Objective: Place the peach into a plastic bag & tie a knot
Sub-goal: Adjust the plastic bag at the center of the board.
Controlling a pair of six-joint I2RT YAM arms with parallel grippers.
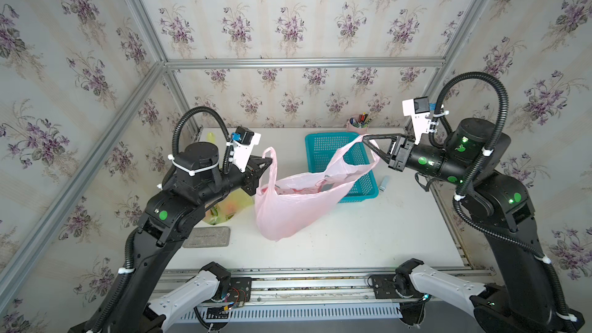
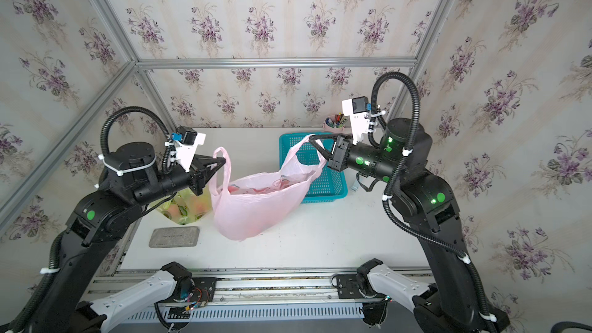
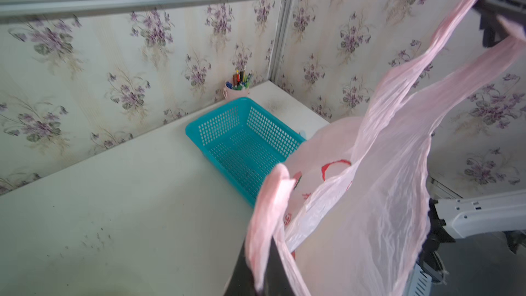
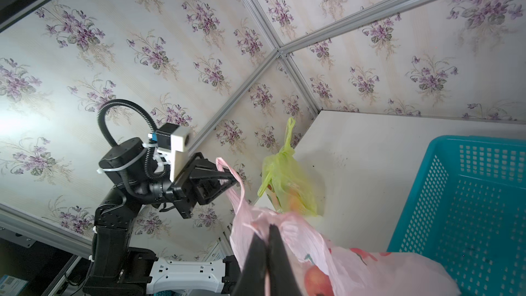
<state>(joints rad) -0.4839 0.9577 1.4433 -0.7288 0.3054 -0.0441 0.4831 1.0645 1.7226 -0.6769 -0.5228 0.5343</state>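
So: peach [image 4: 317,281] already inside pink bag [image 1: 288,213], visible through film. Knot not yet tied: handles apart, uncrossed, mouth gaping. My left pincer [image 1: 270,163] clenched on left handle [image 1: 273,177]; my right pincer [image 1: 366,139] clenched on right handle [image 1: 347,147]. Both arms raised, wrists roughly level, pincers pointing inward, well apart. Bag slung between, bottom seemingly resting on desk [image 1: 368,235]. Remaining, I judge: cross handles, loop, cinch.

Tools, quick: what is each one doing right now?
Left tool: closed, holding one handle of the pink bag.
Right tool: closed, holding the bag's other handle.
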